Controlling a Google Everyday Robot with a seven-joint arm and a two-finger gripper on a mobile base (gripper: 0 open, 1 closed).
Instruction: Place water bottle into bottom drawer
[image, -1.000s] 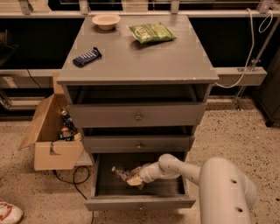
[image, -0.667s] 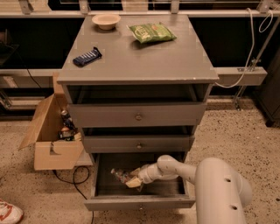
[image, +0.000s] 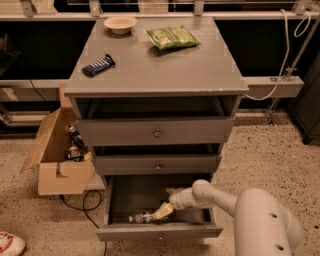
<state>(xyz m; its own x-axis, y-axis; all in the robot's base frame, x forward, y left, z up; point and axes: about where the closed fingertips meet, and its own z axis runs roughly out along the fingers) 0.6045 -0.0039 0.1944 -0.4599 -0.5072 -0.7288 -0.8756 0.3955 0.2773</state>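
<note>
Cabinet (image: 150, 75) is flat grey all over, bottom drawer (image: 160, 232) too, just darker inside. The gripper (image: 163, 211) sitting in that drawer is pale yellow on an off-white arm (image: 225, 199), right by the clear water bottle (image: 142, 218). Up top: green chip bag (image: 172, 37), beige bowl (image: 120, 23), dark blue wrapper (image: 98, 65). Tan cardboard box (image: 55, 172), speckled floor (image: 280, 155).

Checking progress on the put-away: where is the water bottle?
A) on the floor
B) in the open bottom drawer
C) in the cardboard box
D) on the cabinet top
B: the water bottle lies on its side inside the open bottom drawer, the gripper right beside it.
</note>
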